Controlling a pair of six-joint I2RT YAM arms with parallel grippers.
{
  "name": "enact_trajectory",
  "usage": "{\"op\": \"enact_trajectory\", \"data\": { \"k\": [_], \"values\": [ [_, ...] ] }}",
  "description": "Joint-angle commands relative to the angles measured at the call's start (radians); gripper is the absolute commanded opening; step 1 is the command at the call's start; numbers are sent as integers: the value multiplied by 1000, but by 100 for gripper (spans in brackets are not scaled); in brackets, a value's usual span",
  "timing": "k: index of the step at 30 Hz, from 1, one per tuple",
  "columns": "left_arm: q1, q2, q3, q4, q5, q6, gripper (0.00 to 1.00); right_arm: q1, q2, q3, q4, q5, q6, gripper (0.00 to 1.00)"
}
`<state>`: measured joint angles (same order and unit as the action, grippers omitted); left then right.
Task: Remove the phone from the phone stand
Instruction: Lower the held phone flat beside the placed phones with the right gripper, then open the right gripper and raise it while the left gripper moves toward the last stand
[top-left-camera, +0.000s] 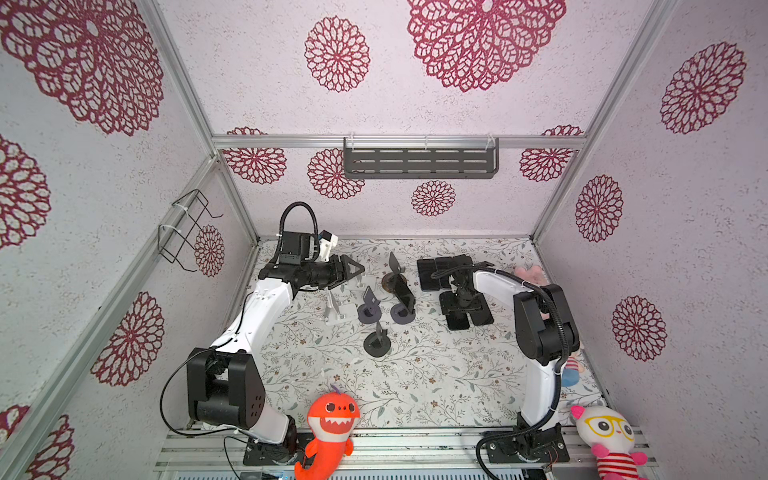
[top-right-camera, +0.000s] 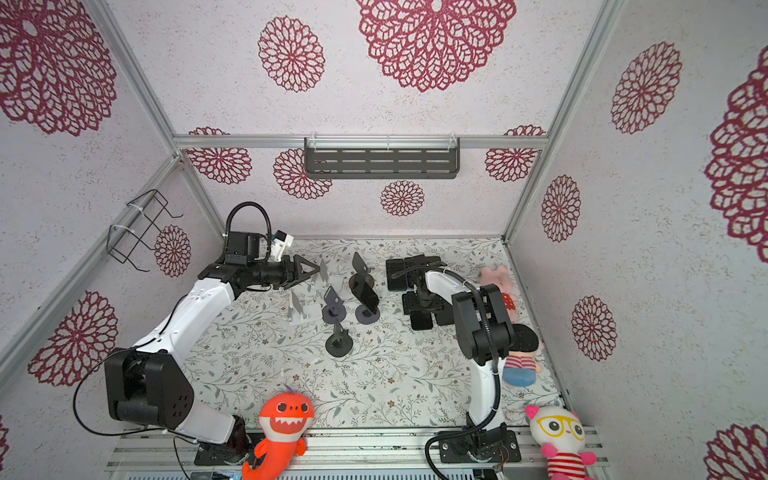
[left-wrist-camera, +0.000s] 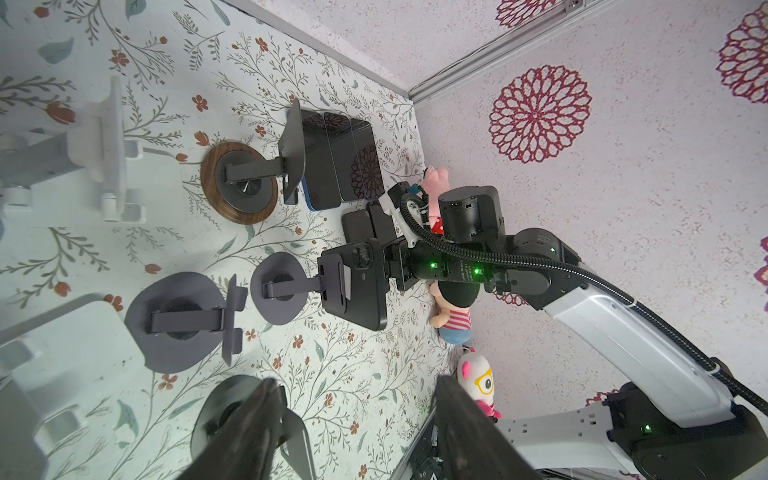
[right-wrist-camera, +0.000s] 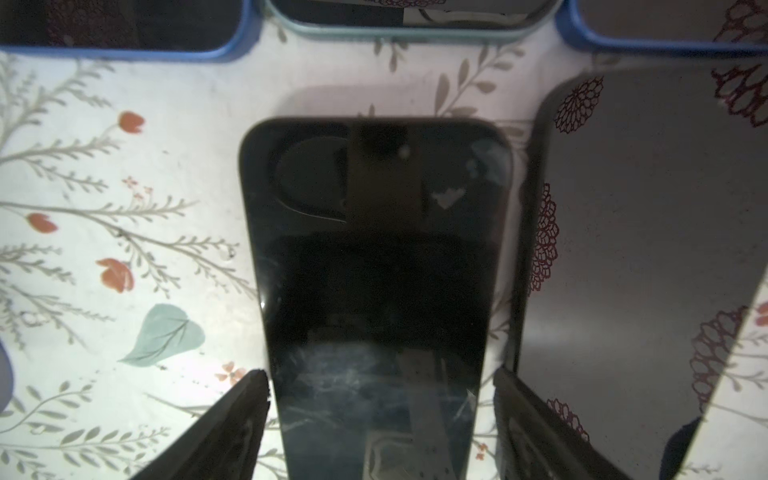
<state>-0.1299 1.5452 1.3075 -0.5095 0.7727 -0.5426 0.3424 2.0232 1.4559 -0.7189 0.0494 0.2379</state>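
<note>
The phone (top-left-camera: 405, 293), likely stiff and slippery, is shown in a top view on the phone stand (top-left-camera: 402, 313), 9 o'clock from the right gripper (top-left-camera: 462, 305); its side edges should be pinched. In the left wrist view the left gripper (left-wrist-camera: 357, 386) is spread and empty; in the right wrist view the right gripper is spread too.

Front table (top-left-camera: 436, 382) lies open; phone stands (top-left-camera: 377, 345) crowd the middle, phones (top-left-camera: 428, 274) rightward.

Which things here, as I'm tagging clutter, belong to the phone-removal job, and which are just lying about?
Job: standing phone, its stand, empty stands, phones laid flat.
Lying about: shark plush, white plush with glasses, wall shelf.
</note>
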Motion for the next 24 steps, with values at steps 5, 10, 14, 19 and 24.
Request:
{"op": "enact_trajectory", "data": {
  "k": [5, 10, 14, 19, 24],
  "values": [
    [10, -5, -5, 9, 8, 18, 63, 51, -88, 24, -24, 8, 33, 82],
    [9, -3, -5, 9, 8, 18, 63, 108, -94, 25, -27, 2, 45, 61],
    [10, -5, -5, 8, 10, 17, 63, 121, -77, 24, -7, -25, 54, 48],
    [10, -5, -4, 4, 13, 19, 63, 125, -40, 30, 4, -35, 55, 35],
    [9, -5, -2, 2, 13, 20, 63, 122, -12, 27, 19, -27, 54, 33]
  ]
}}
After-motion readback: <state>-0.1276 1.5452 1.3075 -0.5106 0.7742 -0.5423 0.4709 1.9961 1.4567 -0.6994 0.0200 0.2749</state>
